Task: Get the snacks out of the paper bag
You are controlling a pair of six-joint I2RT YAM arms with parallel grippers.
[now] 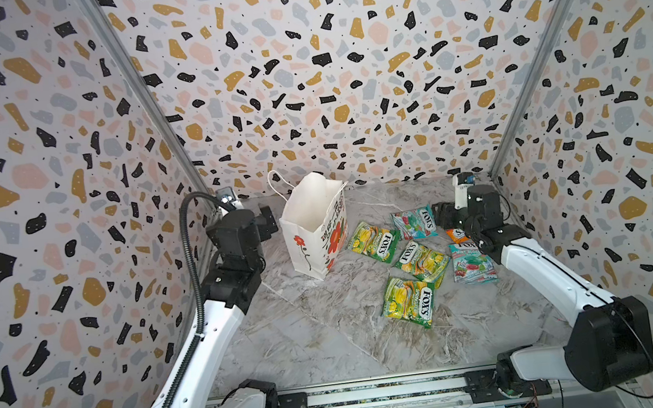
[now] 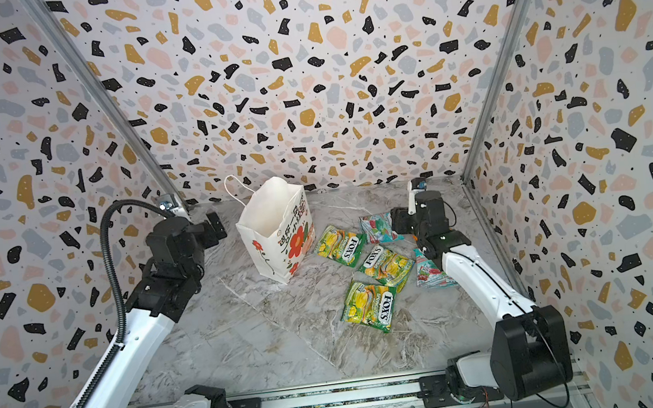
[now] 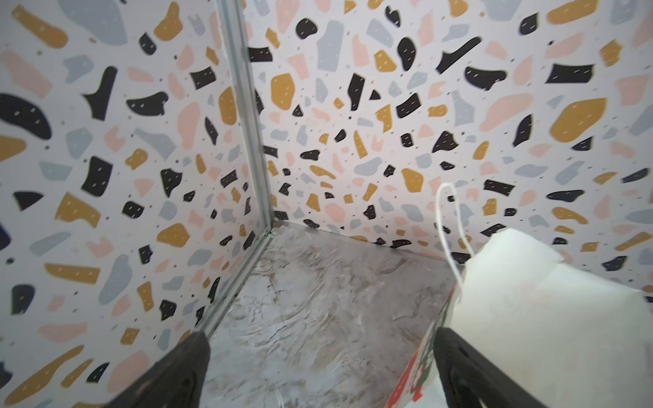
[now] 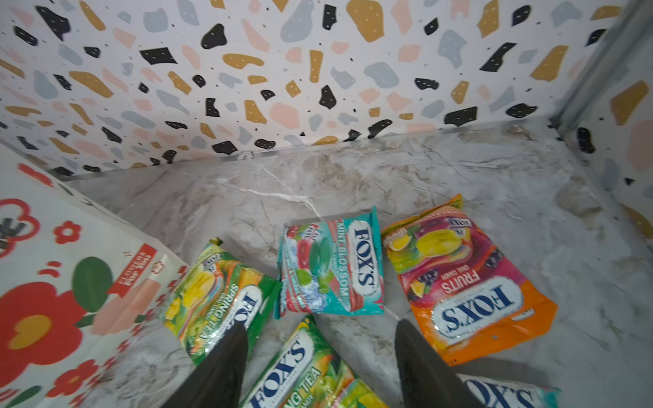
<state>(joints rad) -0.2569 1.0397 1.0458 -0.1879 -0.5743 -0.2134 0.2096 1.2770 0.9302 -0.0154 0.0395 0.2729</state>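
The paper bag [image 1: 311, 236] is seen standing upright toward the back of the marbled tabletop [image 1: 311, 340], left of the middle in both top views. Its mouth is open and only its white inner walls are shown. A thin cord handle [image 1: 277, 185] is raised at its far edge, and red flowers on green stems are printed on its sides.

The snacks [image 1: 409, 302], six flat packets, are laid on the tabletop to the right of the bag, all outside it. The rear green-yellow packet [image 1: 373, 241] is placed just beside the bag's base, the middle green-yellow packet [image 1: 421, 263] further right, and the front green-yellow packet [image 1: 409, 302] nearest the camera. The rear teal-red packet [image 1: 414, 222] is set behind them, and the front teal-red packet [image 1: 472, 268] lies near the right wall. Between those two the orange packet [image 1: 456, 235] is largely covered by the right arm in a top view, but it is shown whole in the right wrist view [image 4: 466, 293].

The left tool [image 1: 267, 221] is poised above the tabletop just left of the bag with its jaws spread fully wide and nothing gripped. In the left wrist view [image 3: 319, 333] bare tabletop is seen between the fingers [image 3: 470, 371], one of which is placed right against the bag's side; whether it touches cannot be told.

The right tool [image 1: 441, 215] is poised well above the snacks. In the right wrist view [image 4: 319, 325] its jaws are parted fairly wide with nothing gripped, and the rear teal-red packet is seen just beyond the fingertips.
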